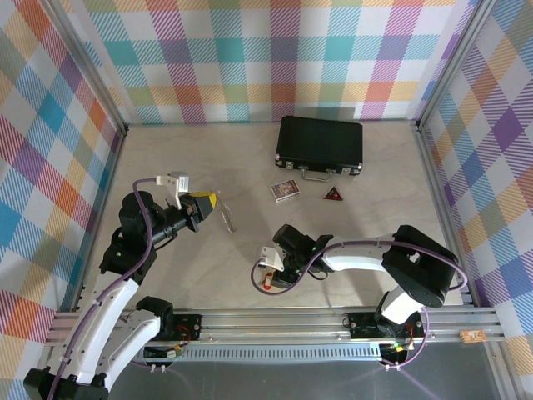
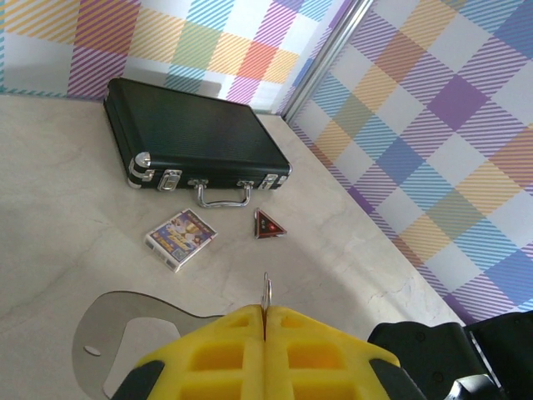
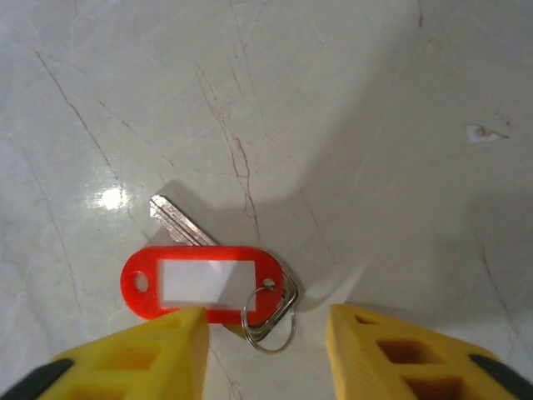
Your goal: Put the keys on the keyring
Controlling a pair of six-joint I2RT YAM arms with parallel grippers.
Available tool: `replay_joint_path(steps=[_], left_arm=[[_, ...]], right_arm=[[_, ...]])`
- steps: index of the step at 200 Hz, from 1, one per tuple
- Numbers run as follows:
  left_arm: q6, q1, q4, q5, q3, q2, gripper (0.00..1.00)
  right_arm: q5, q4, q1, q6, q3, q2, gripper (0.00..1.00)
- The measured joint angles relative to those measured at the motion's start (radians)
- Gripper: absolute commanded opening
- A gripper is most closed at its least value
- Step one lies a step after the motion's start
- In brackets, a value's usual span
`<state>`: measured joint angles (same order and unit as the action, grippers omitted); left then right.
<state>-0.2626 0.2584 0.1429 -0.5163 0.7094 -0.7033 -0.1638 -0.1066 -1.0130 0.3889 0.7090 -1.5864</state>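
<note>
The key lies flat on the table, with a red plastic tag [image 3: 200,283], a silver blade [image 3: 177,219] and a small split ring [image 3: 271,323]. My right gripper [image 3: 265,346] hovers directly over it, open, its yellow fingers [image 3: 150,354] standing on either side of the tag's ring end. In the top view the key [image 1: 265,282] shows as a red speck under the right gripper [image 1: 270,273]. My left gripper [image 2: 265,315] is shut on the keyring [image 2: 266,290], a thin metal loop seen edge-on poking out between the pads. From above, the keyring [image 1: 227,219] sticks out of the left gripper [image 1: 215,204], held above the table.
A black case [image 1: 321,144] lies at the back of the table. In front of it sit a small printed card box [image 1: 286,191] and a dark red triangular piece [image 1: 333,194]. Checkered walls close in the table on three sides.
</note>
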Motion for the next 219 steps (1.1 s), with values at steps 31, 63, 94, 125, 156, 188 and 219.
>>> replay_joint_path(steps=[31, 63, 94, 125, 156, 188, 219], left_arm=[[-0.004, 0.000, -0.017, 0.000, 0.000, 0.011, 0.00], [-0.007, 0.000, -0.022, -0.009, 0.000, 0.009, 0.00], [-0.007, 0.000, -0.022, -0.015, -0.001, 0.009, 0.00], [-0.007, 0.000, -0.022, -0.015, -0.002, 0.009, 0.00], [-0.007, 0.000, -0.022, -0.015, -0.002, 0.010, 0.00], [-0.007, 0.000, -0.022, -0.015, -0.002, 0.010, 0.00], [-0.007, 0.000, -0.022, -0.015, -0.005, 0.011, 0.00]], right_arm=[[0.015, 0.013, -0.001, 0.020, 0.000, -0.003, 0.20], [0.016, 0.012, -0.005, 0.024, 0.000, -0.003, 0.12], [0.025, 0.012, -0.016, 0.024, 0.000, -0.002, 0.11], [0.026, 0.013, -0.027, 0.023, 0.000, 0.003, 0.23], [0.024, 0.025, -0.029, 0.019, -0.005, 0.005, 0.28], [0.025, 0.051, -0.031, 0.020, -0.010, 0.004, 0.25], [0.024, 0.072, -0.036, 0.020, -0.010, 0.002, 0.20]])
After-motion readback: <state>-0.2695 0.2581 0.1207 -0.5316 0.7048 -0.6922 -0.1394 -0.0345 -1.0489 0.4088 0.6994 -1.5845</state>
